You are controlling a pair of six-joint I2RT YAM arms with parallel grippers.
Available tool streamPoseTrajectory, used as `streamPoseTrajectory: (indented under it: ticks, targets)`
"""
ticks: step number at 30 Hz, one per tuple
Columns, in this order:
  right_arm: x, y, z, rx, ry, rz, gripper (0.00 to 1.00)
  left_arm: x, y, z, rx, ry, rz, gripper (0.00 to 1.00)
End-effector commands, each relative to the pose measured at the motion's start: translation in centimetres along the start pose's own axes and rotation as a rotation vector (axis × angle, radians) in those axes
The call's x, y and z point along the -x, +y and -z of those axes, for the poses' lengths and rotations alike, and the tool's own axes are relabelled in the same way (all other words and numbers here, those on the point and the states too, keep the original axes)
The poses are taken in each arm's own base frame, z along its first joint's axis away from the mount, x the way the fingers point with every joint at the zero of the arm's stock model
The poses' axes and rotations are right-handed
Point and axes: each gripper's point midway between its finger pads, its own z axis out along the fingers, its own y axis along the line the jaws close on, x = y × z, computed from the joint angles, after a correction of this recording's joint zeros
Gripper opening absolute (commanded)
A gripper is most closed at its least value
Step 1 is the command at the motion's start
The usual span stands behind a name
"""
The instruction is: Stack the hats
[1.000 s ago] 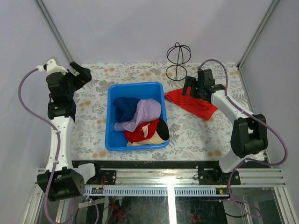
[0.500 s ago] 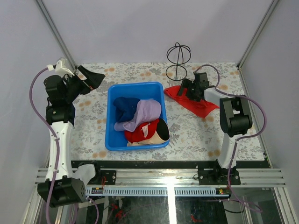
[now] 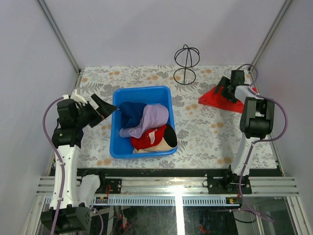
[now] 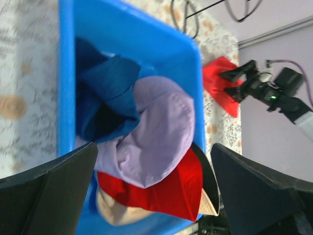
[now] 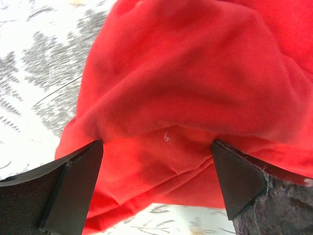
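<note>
Four hats lie piled in a blue bin (image 3: pixel 142 90): navy (image 3: pixel 129 111), lavender (image 3: pixel 155 116) draped over it, red (image 3: pixel 148 137) below, and beige with black lining (image 3: pixel 170 138) at the bottom right. My left gripper (image 3: pixel 108 111) is open and empty, hovering at the bin's left rim. Its wrist view looks across the navy (image 4: pixel 110 88), lavender (image 4: pixel 164 125), red (image 4: pixel 168 191) and beige (image 4: pixel 115 215) hats. My right gripper (image 3: pixel 224 91) is open at the far right, its jaws straddling the bunched flat red cloth (image 5: pixel 186 73).
The red cloth (image 3: pixel 215 98) sits tented near the table's right edge. A black wire stand (image 3: pixel 186 63) stands at the back centre. The floral table surface (image 3: pixel 200 132) surrounds the bin. Frame posts rise at the back corners.
My left arm swung down and right, from the back left corner to the bin's left rim. My right gripper moved to the far right, and the red cloth went with it, bunching up.
</note>
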Motion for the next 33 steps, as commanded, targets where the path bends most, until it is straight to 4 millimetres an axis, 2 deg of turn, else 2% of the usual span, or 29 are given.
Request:
streamPoseTrajectory:
  ticks: [1,2,4,6,7,10,12,13,15,17,22,25,29,31,33]
  targets:
    - [2.7,0.5,3.6,0.012,-0.034,0.065,0.99,-1.9,1.8,1.0,0.11,0.074,0.01,1.0]
    - [2.9,1.8,4.7,0.05,-0.044,0.075,0.99,-1.3,1.7,1.3,0.131,0.062,0.007,1.0]
    - [2.6,4.4,7.0,0.123,-0.037,0.105,0.99,-0.4,3.1,1.8,0.249,0.015,0.052,1.0]
    - [1.5,6.6,9.4,0.192,-0.022,0.12,0.99,0.0,6.4,2.5,0.445,-0.032,0.129,1.0]
    - [0.7,7.8,10.4,0.239,-0.009,0.118,0.99,-0.5,7.3,2.0,0.465,0.009,0.116,1.0]
    - [-2.2,11.4,13.7,0.374,0.052,0.112,0.99,-3.6,9.0,0.1,0.457,0.175,0.177,1.0]
    - [-4.9,14.0,15.9,0.467,0.133,0.12,0.97,-5.1,9.6,-0.7,0.441,0.245,0.234,1.0]
    - [-6.3,14.9,16.6,0.493,0.169,0.129,0.96,-5.1,9.8,-0.8,0.441,0.239,0.248,1.0]
    - [-8.3,16.6,18.7,0.546,0.201,0.154,0.95,-3.7,9.7,-0.5,0.443,0.173,0.242,1.0]
    - [-10.0,17.5,19.9,0.559,0.228,0.189,0.94,-2.8,9.7,-0.3,0.466,0.149,0.241,1.0]
    - [-14.6,19.7,21.5,0.601,0.318,0.282,0.92,-3.8,10.4,-1.5,0.45,0.21,0.335,1.0]
    - [-16.4,21.1,22.0,0.598,0.338,0.337,0.92,-3.7,10.4,-1.5,0.452,0.195,0.383,1.0]
    - [-16.5,21.8,21.5,0.581,0.329,0.362,0.9,-3.0,11.0,0.0,0.549,0.138,0.39,1.0]
    - [-17.2,22.1,20.0,0.563,0.355,0.374,0.9,-3.6,11.9,0.3,0.607,0.159,0.413,1.0]
    - [-17.5,22.8,19.2,0.558,0.367,0.391,0.9,-4.9,12.2,-0.4,0.588,0.219,0.459,1.0]
